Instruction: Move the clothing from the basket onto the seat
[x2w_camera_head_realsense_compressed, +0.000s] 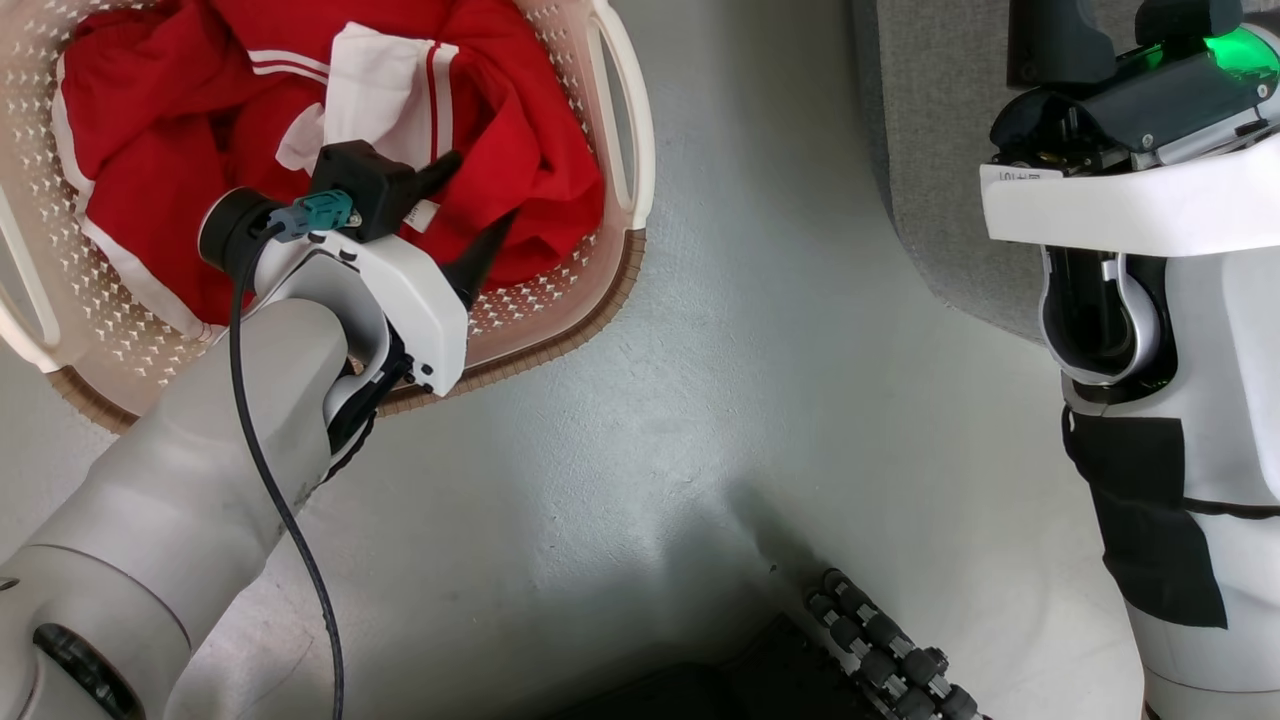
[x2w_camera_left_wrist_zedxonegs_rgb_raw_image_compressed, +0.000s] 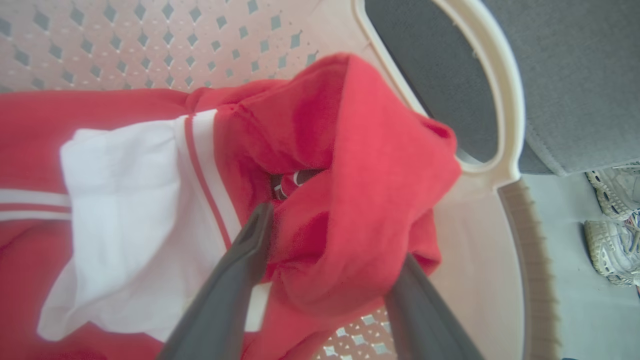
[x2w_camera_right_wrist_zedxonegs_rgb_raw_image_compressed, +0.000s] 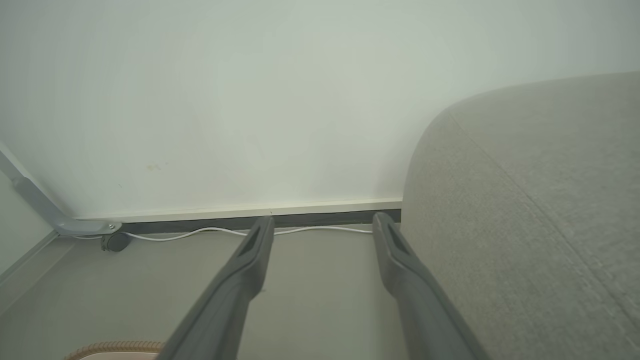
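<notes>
The clothing (x2w_camera_head_realsense_compressed: 180, 130), bright red with white stripes and a white patch, fills the cream basket (x2w_camera_head_realsense_compressed: 625, 150) at the upper left of the head view. My left gripper (x2w_camera_head_realsense_compressed: 475, 215) reaches down into the basket, jaws open. In the left wrist view a raised fold of the clothing (x2w_camera_left_wrist_zedxonegs_rgb_raw_image_compressed: 350, 200) bulges between the left gripper's (x2w_camera_left_wrist_zedxonegs_rgb_raw_image_compressed: 332, 240) two dark fingers, hiding the right fingertip; the basket's white handle (x2w_camera_left_wrist_zedxonegs_rgb_raw_image_compressed: 507, 100) is just beyond. My right gripper (x2w_camera_right_wrist_zedxonegs_rgb_raw_image_compressed: 324, 220) hangs open and empty in the air beside the grey seat (x2w_camera_right_wrist_zedxonegs_rgb_raw_image_compressed: 525, 225), which also lies right of the basket (x2w_camera_head_realsense_compressed: 930, 150).
Pale floor (x2w_camera_head_realsense_compressed: 760, 380) separates basket and seat. My right arm (x2w_camera_head_realsense_compressed: 1130, 200) stands over the seat's edge. The robot's base rollers (x2w_camera_head_realsense_compressed: 890, 660) show at the bottom. A person's white shoes (x2w_camera_left_wrist_zedxonegs_rgb_raw_image_compressed: 612, 225) stand past the basket. A white cable (x2w_camera_right_wrist_zedxonegs_rgb_raw_image_compressed: 200, 232) runs along the wall's skirting.
</notes>
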